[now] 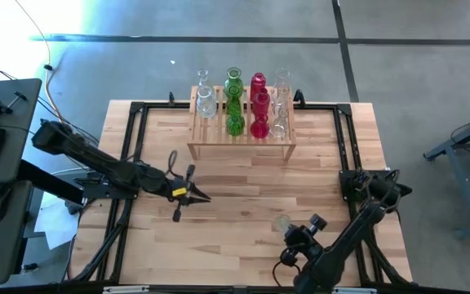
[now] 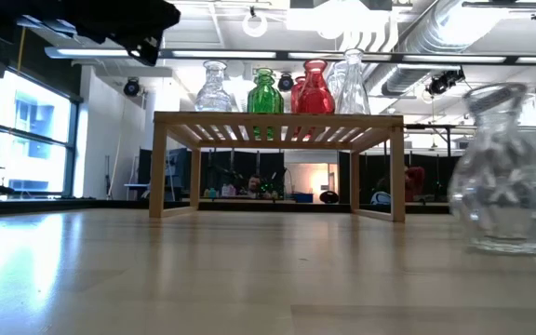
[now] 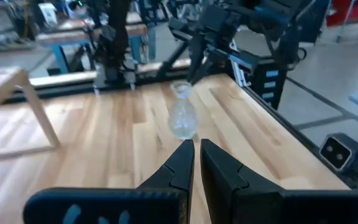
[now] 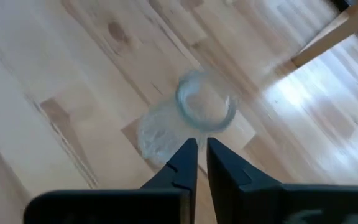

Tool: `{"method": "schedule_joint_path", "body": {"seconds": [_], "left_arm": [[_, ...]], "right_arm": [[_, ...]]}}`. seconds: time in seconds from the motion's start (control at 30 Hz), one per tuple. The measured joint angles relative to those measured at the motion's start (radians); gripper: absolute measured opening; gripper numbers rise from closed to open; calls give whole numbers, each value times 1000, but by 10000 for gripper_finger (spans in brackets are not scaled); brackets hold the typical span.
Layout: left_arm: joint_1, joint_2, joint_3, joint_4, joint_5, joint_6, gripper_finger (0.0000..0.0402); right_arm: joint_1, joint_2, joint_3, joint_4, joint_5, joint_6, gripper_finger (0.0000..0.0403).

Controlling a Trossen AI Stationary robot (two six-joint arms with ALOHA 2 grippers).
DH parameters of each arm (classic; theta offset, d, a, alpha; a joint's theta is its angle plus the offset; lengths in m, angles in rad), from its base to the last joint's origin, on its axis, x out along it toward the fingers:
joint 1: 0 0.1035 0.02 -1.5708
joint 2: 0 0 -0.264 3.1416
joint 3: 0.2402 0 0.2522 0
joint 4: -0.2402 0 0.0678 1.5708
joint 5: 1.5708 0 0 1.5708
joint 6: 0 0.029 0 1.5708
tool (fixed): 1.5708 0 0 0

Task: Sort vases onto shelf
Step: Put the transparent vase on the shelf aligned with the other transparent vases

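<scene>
Glass, so the clear vase (image 1: 283,222) is light, slick and breakable; it stands alone on the table (image 1: 243,245), well apart from the shelf (image 1: 241,144). Best grab is probably the neck. Right gripper (image 4: 196,144) hovers over its mouth, fingers nearly shut. Left gripper (image 1: 204,196) moves above the table, also closed. Path looks clear, though the shelf's crowded.
</scene>
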State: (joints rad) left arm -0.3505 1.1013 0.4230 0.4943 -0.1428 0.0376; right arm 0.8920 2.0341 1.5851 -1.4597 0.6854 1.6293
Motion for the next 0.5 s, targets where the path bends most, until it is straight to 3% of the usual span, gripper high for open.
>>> {"method": "schedule_joint_path", "body": {"seconds": [0.33,0.5], "left_arm": [[-54,258,149,6,-16,9,19],[-93,404,209,33,-110,11,19]], "right_arm": [[-28,1,-127,182,81,-28,2],[-47,1,-130,226,134,-76,2]]}}
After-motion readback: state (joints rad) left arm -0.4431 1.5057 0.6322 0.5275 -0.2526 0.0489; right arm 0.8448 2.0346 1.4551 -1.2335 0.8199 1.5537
